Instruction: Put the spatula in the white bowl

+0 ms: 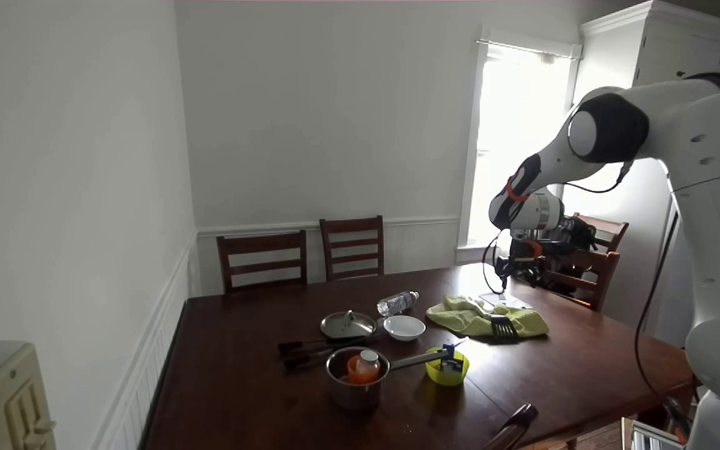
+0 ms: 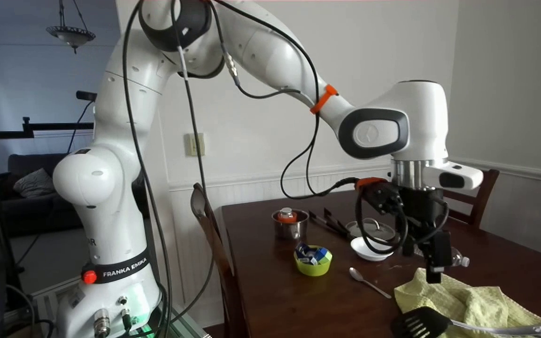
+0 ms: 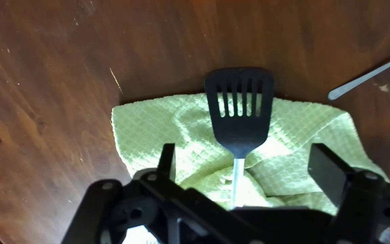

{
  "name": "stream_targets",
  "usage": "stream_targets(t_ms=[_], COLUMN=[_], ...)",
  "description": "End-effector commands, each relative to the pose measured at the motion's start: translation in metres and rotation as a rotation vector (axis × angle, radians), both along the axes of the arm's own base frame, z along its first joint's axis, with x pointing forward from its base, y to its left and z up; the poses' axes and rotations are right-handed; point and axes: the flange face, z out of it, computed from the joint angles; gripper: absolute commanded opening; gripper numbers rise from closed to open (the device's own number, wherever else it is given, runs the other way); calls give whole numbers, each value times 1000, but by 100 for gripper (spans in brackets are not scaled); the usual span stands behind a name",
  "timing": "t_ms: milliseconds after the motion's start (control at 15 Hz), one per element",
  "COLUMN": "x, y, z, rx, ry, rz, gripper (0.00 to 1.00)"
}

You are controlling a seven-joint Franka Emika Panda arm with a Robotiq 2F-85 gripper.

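The spatula has a black slotted head and a metal handle. It lies on the yellow-green towel in both exterior views (image 1: 503, 327) (image 2: 423, 321) and in the wrist view (image 3: 243, 130), where the gripper hides the handle's far end. My gripper (image 3: 244, 159) is open and empty above the towel, with its fingers apart on either side of the handle. In an exterior view the gripper (image 2: 421, 265) hangs pointing down, above the towel. The small white bowl (image 1: 404, 334) stands on the table beside the pot lid. It also shows, partly behind a cable, in an exterior view (image 2: 368, 255); the wrist view does not show it.
The towel (image 3: 144, 132) is crumpled. A steel pot (image 1: 355, 395) with orange contents, a yellow-green bowl (image 2: 313, 269) with packets, a metal lid (image 1: 335, 326), dark-handled utensils (image 1: 294, 345), a clear bottle (image 1: 397, 303) and a spoon (image 2: 369, 283) are on the table. Chairs (image 1: 263, 261) surround it.
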Motion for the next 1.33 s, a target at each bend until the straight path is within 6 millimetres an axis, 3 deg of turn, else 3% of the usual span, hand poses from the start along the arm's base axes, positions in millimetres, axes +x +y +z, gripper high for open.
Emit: stream_targets(t_ms=[0, 200, 267, 400, 733, 1067, 1267], x=[25, 44, 29, 35, 35, 57, 60], y=[-48, -67, -48, -50, -50, -51, -55], z=[-45, -70, -61, -72, -68, -103, -121], rx=[12, 12, 2, 2, 0, 37, 48], ry=[13, 50, 43, 54, 48, -51, -52], rz=[-164, -216, -172, -170, -169, -106, -126], gripper=[100, 100, 100, 100, 100, 100, 100])
